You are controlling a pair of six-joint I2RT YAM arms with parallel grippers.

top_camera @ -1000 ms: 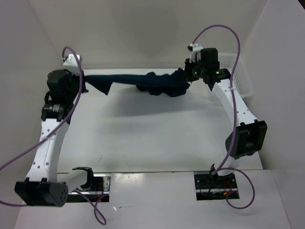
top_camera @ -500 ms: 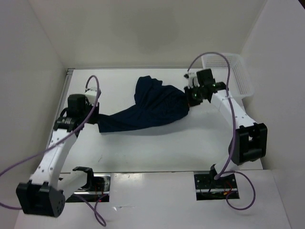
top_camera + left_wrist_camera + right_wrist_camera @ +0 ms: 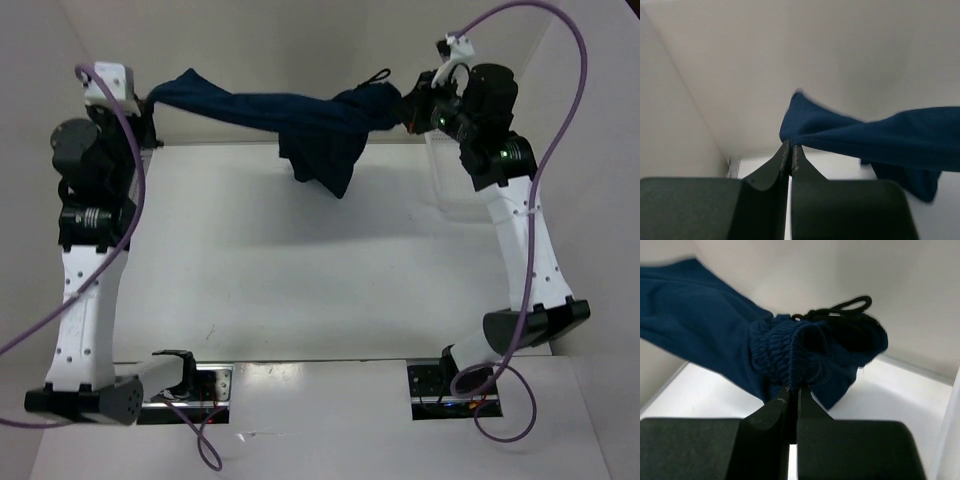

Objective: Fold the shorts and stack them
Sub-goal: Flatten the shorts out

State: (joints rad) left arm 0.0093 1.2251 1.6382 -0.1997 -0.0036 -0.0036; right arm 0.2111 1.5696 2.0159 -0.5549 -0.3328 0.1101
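The dark navy shorts [image 3: 300, 115] hang stretched in the air between my two grippers, high above the far part of the table, with a loose fold drooping in the middle. My left gripper [image 3: 150, 100] is shut on one end of the shorts [image 3: 850, 135]; its tips [image 3: 791, 146] pinch the fabric edge. My right gripper [image 3: 408, 108] is shut on the gathered elastic waistband [image 3: 790, 352], with the black drawstring [image 3: 850, 305] looped behind it; its tips [image 3: 794, 389] meet on the cloth.
The white mesh basket [image 3: 450, 185] stands at the far right of the white table [image 3: 300, 290], mostly hidden behind my right arm. White walls close in the left, back and right. Purple cables loop off both arms.
Both arms have swung up and apart. The shorts, low over the table half a second ago, are now lifted clear and stretched out high at the back.
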